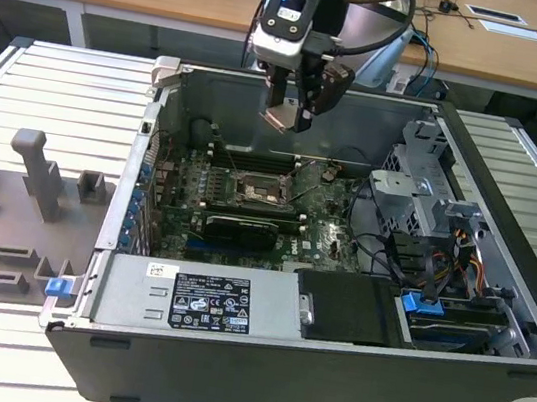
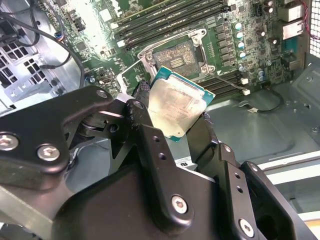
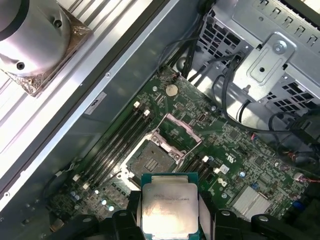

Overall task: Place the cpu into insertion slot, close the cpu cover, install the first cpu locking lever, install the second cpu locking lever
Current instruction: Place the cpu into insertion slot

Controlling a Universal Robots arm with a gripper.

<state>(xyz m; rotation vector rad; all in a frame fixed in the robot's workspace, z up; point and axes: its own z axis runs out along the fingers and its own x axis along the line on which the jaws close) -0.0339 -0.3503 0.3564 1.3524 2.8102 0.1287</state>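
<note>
My gripper (image 1: 289,113) hangs above the open computer case, shut on the cpu (image 1: 282,116), a small square chip with a tan-silver top. In both wrist views the cpu (image 2: 177,106) (image 3: 169,207) sits clamped by its edges between the black fingers (image 2: 144,117). Below it on the green motherboard lies the insertion slot (image 3: 149,161) (image 2: 175,59) (image 1: 259,192), uncovered and with no chip in it. The cpu cover (image 3: 179,132), a thin grey metal frame, stands flipped open beside the slot. The cpu is well clear of the board.
A long black card (image 1: 239,229) lies just in front of the slot. A power supply (image 1: 193,301) fills the case's near side, and a drive cage (image 1: 420,199) with cables is on the exterior view's right. A grey fixture (image 1: 27,190) stands outside on the left.
</note>
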